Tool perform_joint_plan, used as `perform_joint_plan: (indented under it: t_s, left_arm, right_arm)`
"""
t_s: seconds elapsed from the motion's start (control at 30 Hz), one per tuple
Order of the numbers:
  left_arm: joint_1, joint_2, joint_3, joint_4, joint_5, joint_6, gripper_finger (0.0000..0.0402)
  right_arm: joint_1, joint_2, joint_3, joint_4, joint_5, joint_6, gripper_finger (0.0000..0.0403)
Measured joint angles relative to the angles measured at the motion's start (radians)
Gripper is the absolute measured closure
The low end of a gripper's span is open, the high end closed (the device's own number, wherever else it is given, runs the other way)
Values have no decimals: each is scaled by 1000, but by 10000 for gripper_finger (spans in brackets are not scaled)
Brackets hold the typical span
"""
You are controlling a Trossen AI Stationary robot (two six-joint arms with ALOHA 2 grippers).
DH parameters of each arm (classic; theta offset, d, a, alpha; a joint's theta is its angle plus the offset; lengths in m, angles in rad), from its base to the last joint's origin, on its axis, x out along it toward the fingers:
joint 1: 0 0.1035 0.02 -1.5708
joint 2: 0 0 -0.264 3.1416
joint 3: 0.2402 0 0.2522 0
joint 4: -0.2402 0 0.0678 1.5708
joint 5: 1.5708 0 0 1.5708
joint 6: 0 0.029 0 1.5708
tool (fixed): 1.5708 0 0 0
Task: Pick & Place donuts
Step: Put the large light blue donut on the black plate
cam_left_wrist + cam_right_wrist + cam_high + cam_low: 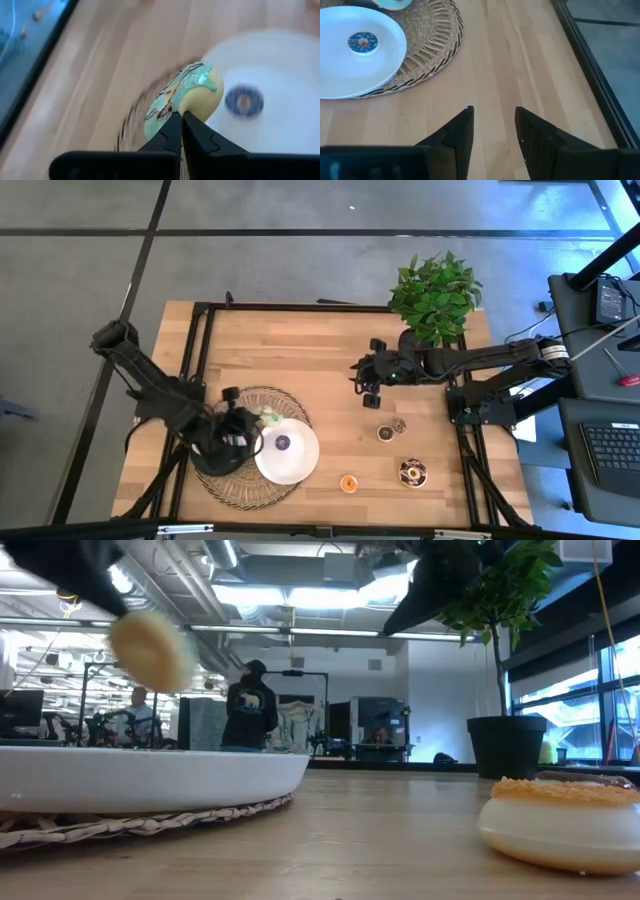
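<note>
The left hand [181,131] is clenched on a green-iced donut [186,95], pinching its rim between closed fingertips; the donut hangs on edge above the border where the white plate [300,465] meets the woven mat [240,485]. From above, most of this donut is uncovered, and it shows as a pale and mint-green patch near the plate's rim. In the low view it appears as a blurred tan disc aloft at the left, its icing not visible from that side.

A blue-iced donut [363,42] lies flat near the middle of the plate. The plate sits on the mat, overhanging the mat's right side.

The right hand [492,125] hovers over bare desk [300,350] near the potted plant [436,292], its fingers parted with nothing between them. In the high view its fingertips are too dark and small to separate.

Four more donuts rest on the desk to the right of the plate: a brown one [385,433] just beside a small dark-and-pale one [399,424], an orange one [348,483], and a dark sprinkled one [411,472]. Their icing details are hard to make out. The low view shows one pale-bodied donut with an orange crumbly top [562,821], cut off at the picture's right edge.

People stand in the room behind, indistinct.
</note>
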Motion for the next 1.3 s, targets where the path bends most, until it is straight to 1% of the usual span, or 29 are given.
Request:
perform_joint_plan:
  t_s: [0.07,0.2,0.27,0.37,0.5,0.67,0.77,0.87,1.1,1.3]
  left_arm:
    - [-33,0,0,-90,28,-134,399]
    - [-82,1,0,-254,136,-389,399]
    - [-103,1,0,-316,180,-479,399]
    - [-130,1,2,-369,244,-565,399]
    - [-159,3,23,-386,318,-647,399]
    - [-171,52,24,-458,347,-733,399]
    - [-171,93,24,-479,372,-756,399]
    - [-171,125,24,-468,396,-768,399]
    - [-171,155,24,-419,405,-801,387]
    - [-171,153,24,-419,492,-810,373]
  right_arm:
    - [0,11,0,13,0,12,257]
    - [-1,26,-1,15,-2,33,257]
    - [-3,27,-1,9,-3,36,257]
    - [-9,32,-1,19,-2,58,257]
    - [-21,37,-1,33,-2,59,257]
    - [-32,39,-1,41,-2,57,257]
    - [-37,39,-1,50,-2,56,257]
    - [-37,39,-1,48,-2,55,257]
    - [-37,39,-1,48,-2,53,257]
    - [-37,39,-1,48,-3,52,257]
